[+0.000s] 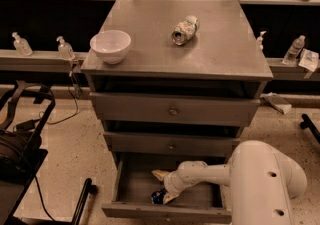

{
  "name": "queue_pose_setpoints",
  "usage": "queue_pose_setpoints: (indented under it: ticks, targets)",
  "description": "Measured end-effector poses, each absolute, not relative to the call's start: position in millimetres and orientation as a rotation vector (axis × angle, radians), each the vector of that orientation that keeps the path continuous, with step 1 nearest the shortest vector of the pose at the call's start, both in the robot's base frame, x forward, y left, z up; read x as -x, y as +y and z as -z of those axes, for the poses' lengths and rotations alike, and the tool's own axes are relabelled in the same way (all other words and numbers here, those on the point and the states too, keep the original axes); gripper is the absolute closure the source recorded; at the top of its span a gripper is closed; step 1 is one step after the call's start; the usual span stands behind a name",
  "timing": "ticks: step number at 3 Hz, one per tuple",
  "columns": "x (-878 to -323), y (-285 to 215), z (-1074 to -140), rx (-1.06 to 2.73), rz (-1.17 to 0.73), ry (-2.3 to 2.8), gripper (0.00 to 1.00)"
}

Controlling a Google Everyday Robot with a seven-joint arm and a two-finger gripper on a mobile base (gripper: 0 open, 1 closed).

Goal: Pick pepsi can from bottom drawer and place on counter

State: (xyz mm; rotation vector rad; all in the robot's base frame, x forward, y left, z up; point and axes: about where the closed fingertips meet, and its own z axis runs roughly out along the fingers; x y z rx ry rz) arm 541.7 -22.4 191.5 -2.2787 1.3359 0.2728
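Observation:
The bottom drawer (131, 185) is pulled out at the foot of the grey cabinet. Inside it lies the dark blue pepsi can (157, 197), close to the drawer's front wall. My white arm reaches in from the right, and my gripper (164, 186) is down in the drawer just above the can. Its two tan fingers (160, 174) are spread apart, open, and the nearer one touches or lies right beside the can. Nothing is held. The counter (150, 44) is the flat grey cabinet top above.
On the counter stand a white bowl (110, 45) at the front left and a pale green-and-white can (184, 29) lying on its side near the middle. The two upper drawers (172, 111) are closed. Small bottles (65, 48) line a ledge on the left.

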Motion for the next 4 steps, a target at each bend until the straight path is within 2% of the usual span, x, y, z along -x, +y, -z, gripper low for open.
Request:
queue_pose_setpoints:
  ticks: [1, 2, 3, 4]
  targets:
    - [-540.8, -19.6, -195.8, 2.285, -0.264, 1.312, 0.14]
    - [-540.7, -19.5, -196.3, 2.286, -0.263, 1.308, 0.36]
    - [-540.9, -18.9, -198.8, 2.286, -0.257, 1.289, 0.46]
    - [-540.2, -18.4, -203.8, 2.292, -0.244, 1.276, 0.44]
